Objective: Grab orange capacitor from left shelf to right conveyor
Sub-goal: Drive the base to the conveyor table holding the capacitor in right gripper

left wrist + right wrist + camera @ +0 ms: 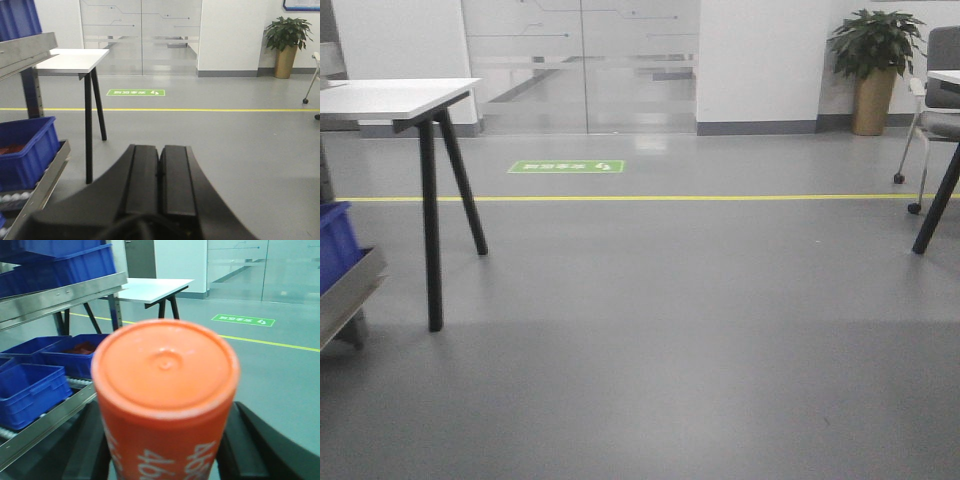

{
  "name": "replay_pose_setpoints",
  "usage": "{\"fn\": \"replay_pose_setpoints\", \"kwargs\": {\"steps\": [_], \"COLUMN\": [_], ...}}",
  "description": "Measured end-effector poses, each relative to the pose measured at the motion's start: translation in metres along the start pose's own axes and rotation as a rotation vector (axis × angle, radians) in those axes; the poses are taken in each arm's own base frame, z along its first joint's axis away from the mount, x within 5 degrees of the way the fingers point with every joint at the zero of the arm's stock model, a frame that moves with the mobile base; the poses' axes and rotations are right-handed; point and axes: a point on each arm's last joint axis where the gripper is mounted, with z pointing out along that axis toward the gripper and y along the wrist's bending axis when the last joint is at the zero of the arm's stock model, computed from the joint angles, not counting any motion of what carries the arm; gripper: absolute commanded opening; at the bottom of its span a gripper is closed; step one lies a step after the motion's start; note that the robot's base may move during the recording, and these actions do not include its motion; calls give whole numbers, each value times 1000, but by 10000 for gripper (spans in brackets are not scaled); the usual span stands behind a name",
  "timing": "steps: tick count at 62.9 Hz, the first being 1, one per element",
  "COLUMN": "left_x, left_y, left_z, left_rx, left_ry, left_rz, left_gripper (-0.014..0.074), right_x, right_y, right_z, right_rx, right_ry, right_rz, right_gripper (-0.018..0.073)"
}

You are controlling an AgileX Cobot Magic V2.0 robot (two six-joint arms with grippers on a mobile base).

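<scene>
At left, blue bins (30, 385) fill the left shelf (55, 299); behind it stands a white surface (155, 287) on dark legs; right of the shelf, the orange capacitor (165, 365) sits clamped upright in the right end effector (167, 460); the left end effector (160, 152) is closed, empty.

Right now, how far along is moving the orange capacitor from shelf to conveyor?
Done: the orange capacitor is off the left shelf, which stands beside it in the right wrist view. In hand: the right gripper grips it; the left gripper is shut and empty. Left: carrying it to the right conveyor, which no view shows, and setting it down.
</scene>
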Motion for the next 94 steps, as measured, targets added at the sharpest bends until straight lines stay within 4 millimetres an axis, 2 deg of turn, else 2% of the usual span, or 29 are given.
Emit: {"fn": "replay_pose_setpoints", "kwargs": {"steps": [94], "left_x": [1], "left_y": [0], "left_z": [0], "left_rx": [0], "left_ry": [6], "left_rz": [0], "left_gripper": [-105], "right_x": [0], "right_y": [0], "right_z": [0], "right_rx": [-1], "right_ry": [-1], "right_rz": [-1], "right_gripper": [57]}}
